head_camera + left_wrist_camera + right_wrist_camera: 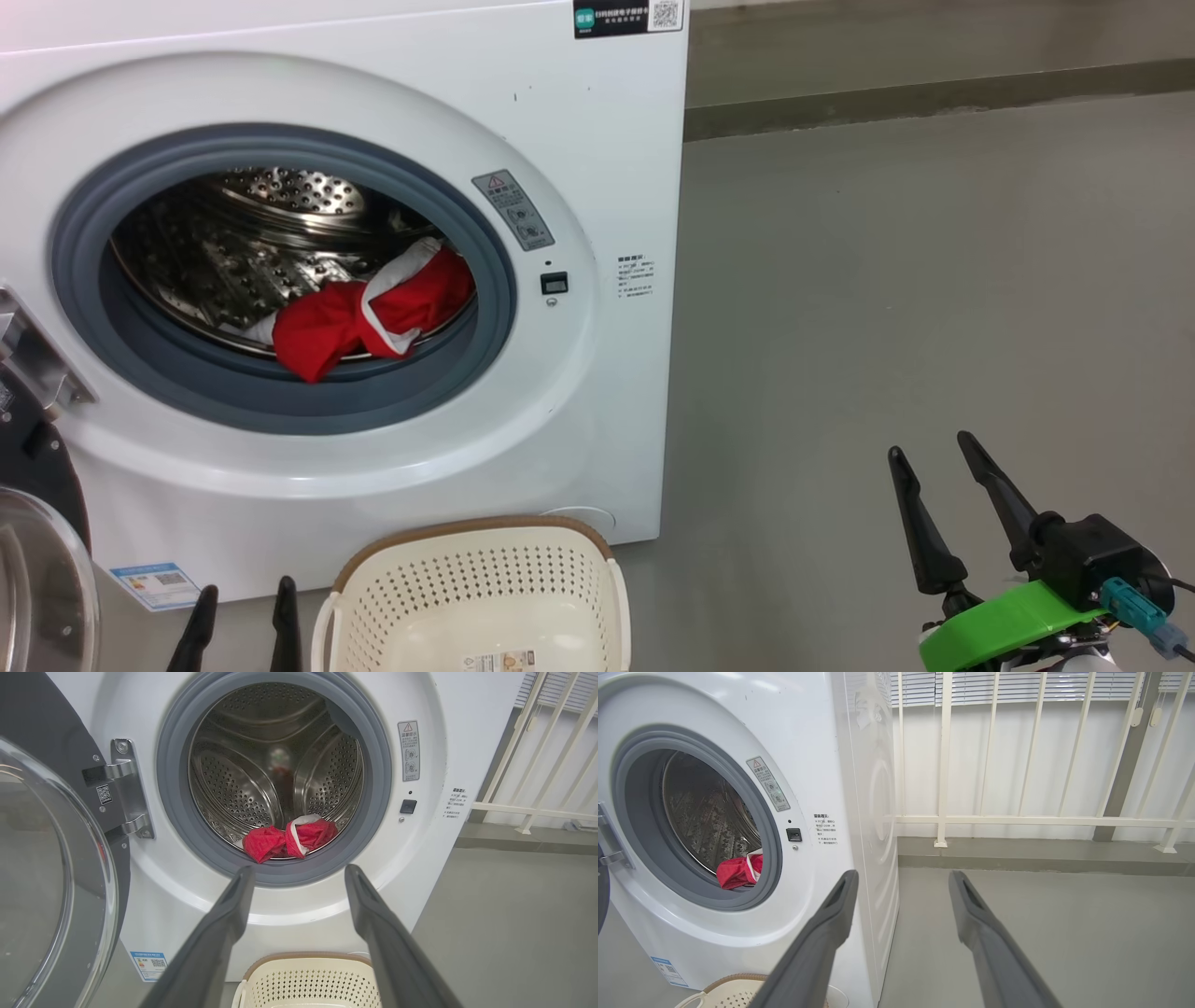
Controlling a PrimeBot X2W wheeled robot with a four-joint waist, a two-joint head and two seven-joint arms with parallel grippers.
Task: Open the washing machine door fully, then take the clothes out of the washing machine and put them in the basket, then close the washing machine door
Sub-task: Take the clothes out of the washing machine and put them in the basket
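Note:
The white washing machine stands with its door swung open to the left, glass bowl facing out. Red clothes with white trim lie at the front lip of the steel drum, also seen as clothes and clothes. The cream basket sits empty on the floor just below the opening. My left gripper is open, low at the left of the basket, pointing at the drum. My right gripper is open over bare floor, right of the machine, holding nothing.
Grey floor spreads to the right of the machine. A white railing and a raised kerb run behind it. The door hinge sticks out at the opening's left edge.

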